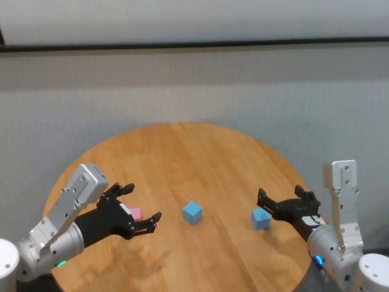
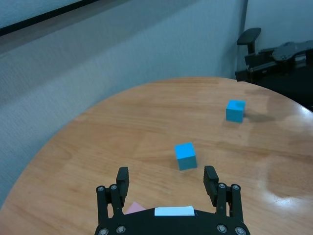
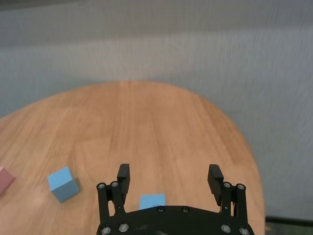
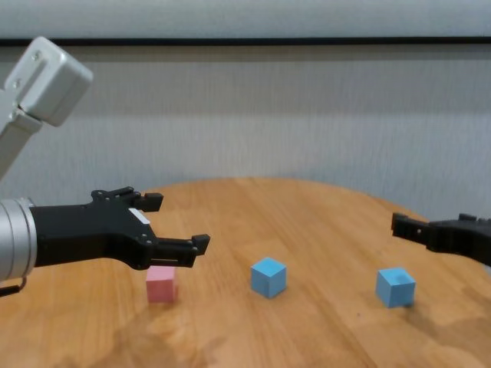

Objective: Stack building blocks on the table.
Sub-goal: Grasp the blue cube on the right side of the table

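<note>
Three cubes lie apart on the round wooden table (image 1: 182, 152). The pink block (image 1: 135, 213) sits at the left, right under my left gripper (image 1: 143, 202), which hovers open above it. One light blue block (image 1: 192, 212) lies in the middle. The other light blue block (image 1: 261, 218) lies at the right, just below and in front of my open right gripper (image 1: 279, 193). The left wrist view shows the left gripper (image 2: 166, 174), the pink block's corner (image 2: 134, 208) and both blue blocks (image 2: 186, 155) (image 2: 235, 110). The right wrist view shows the right gripper (image 3: 169, 171) over its blue block (image 3: 152, 201).
A grey wall stands behind the table. The table's right edge runs close to the right blue block (image 4: 395, 287). The pink block (image 4: 162, 284) and middle blue block (image 4: 268, 277) stand about a gripper's width apart.
</note>
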Available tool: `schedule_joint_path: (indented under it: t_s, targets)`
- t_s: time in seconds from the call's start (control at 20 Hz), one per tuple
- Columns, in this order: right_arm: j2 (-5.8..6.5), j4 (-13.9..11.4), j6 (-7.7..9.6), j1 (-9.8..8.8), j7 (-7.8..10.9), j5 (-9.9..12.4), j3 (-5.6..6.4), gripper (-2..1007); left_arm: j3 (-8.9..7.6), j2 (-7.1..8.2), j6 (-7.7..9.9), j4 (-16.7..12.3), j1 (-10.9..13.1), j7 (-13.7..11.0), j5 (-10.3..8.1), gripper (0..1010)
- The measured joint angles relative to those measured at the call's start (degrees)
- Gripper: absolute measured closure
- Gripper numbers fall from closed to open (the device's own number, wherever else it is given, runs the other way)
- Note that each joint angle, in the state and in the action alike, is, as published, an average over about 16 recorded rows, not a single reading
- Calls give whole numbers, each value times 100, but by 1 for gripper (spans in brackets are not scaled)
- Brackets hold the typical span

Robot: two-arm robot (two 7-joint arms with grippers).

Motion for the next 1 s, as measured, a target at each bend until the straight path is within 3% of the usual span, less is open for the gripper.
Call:
schedule_joint_path:
  t_s: [0.2,0.6,1.0]
  targets:
    - [-141,106,170,25,-17,-9,10,0,2,-2,0,3,-2,1,3,7]
    - [-272,297,435,91,-44,-236,-48,1,5,-6,1,8,-5,1,6,7]
    - [-410,486,565,173,-66,-430,-59,0,5,-9,1,11,-8,1,8,7]
